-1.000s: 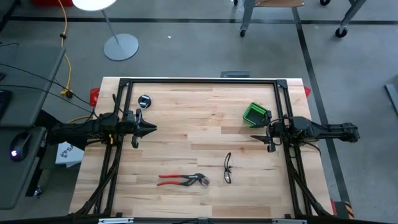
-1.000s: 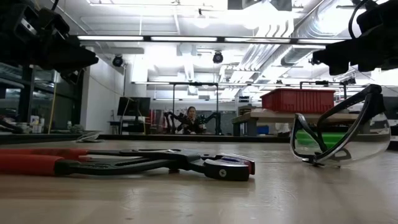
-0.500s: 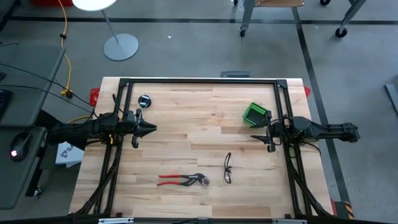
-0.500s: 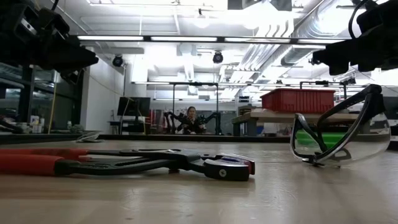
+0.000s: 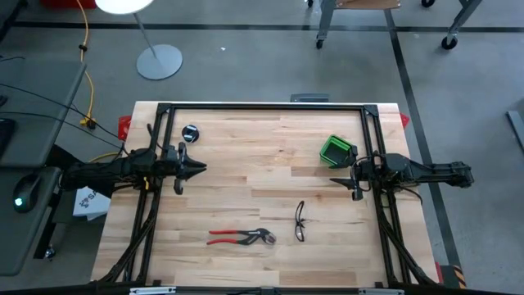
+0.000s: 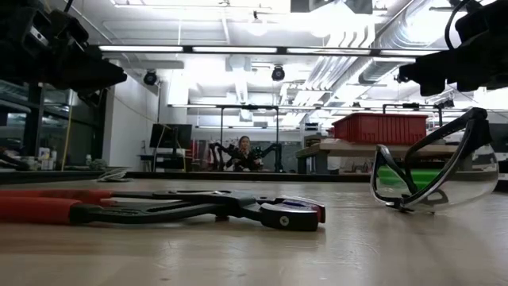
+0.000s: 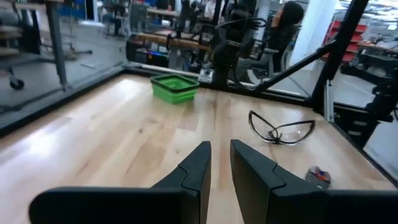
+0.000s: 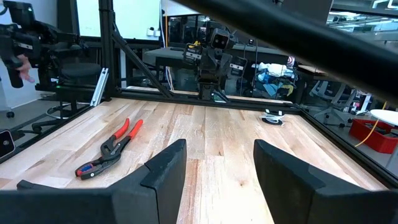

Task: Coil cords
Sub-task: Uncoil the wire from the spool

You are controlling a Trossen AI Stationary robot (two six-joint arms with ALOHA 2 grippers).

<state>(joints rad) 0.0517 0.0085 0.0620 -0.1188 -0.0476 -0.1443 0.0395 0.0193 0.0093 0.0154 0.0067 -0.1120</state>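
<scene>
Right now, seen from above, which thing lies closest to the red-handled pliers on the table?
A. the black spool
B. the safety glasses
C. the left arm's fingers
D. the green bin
B: in the high view the safety glasses lie just beside the head of the red-handled pliers, while the green bin and the black spool sit much farther off.

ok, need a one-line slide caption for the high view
Both arms wait at opposite table edges; red-handled pliers, clear safety glasses, a green bin and a small black round spool lie untouched.
</scene>
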